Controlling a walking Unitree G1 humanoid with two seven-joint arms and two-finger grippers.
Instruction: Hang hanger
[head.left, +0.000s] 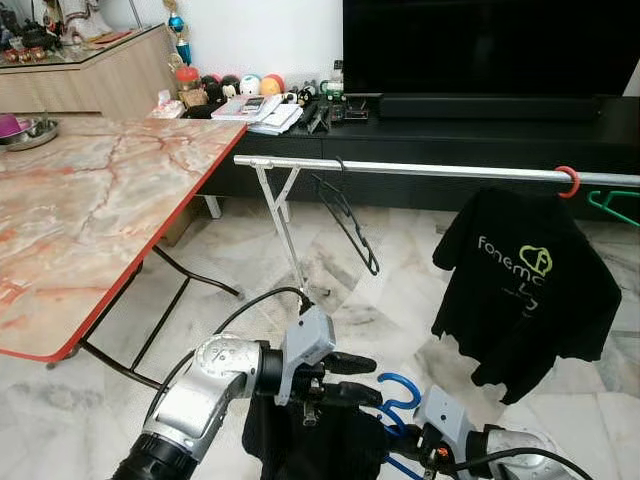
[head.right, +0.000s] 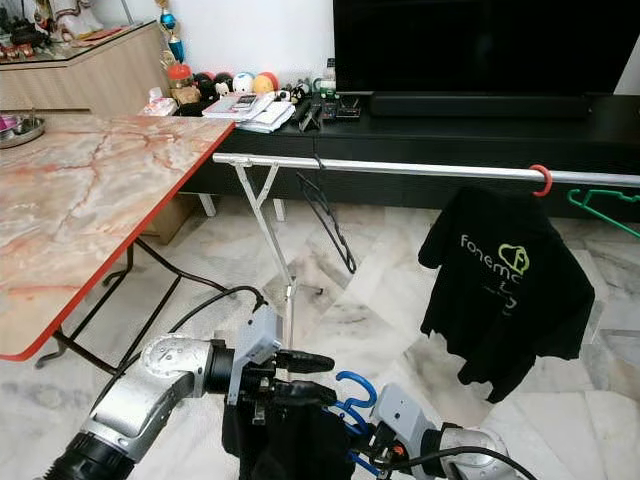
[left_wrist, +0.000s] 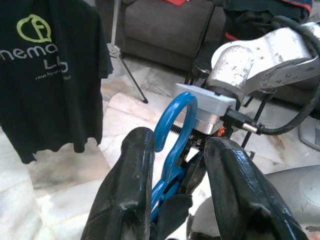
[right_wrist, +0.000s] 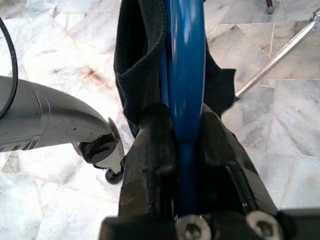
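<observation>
A blue hanger (head.left: 400, 385) carrying a black garment (head.left: 310, 440) is low in front of me, hook upward. My right gripper (right_wrist: 184, 127) is shut on the hanger's blue neck just below the hook. Coming from the left, my left gripper (head.left: 372, 380) is open, its two black fingers (left_wrist: 130, 180) standing either side of the blue hook (left_wrist: 175, 120) without pressing it. The silver rack rail (head.left: 430, 170) runs across above and beyond both grippers.
On the rail hang an empty black hanger (head.left: 345, 215), a black printed T-shirt (head.left: 525, 290) on a red hanger (head.left: 570, 182), and a green hanger (head.left: 615, 207). A marble-topped folding table (head.left: 80, 220) stands at the left, and a black TV console (head.left: 480, 135) stands behind the rack.
</observation>
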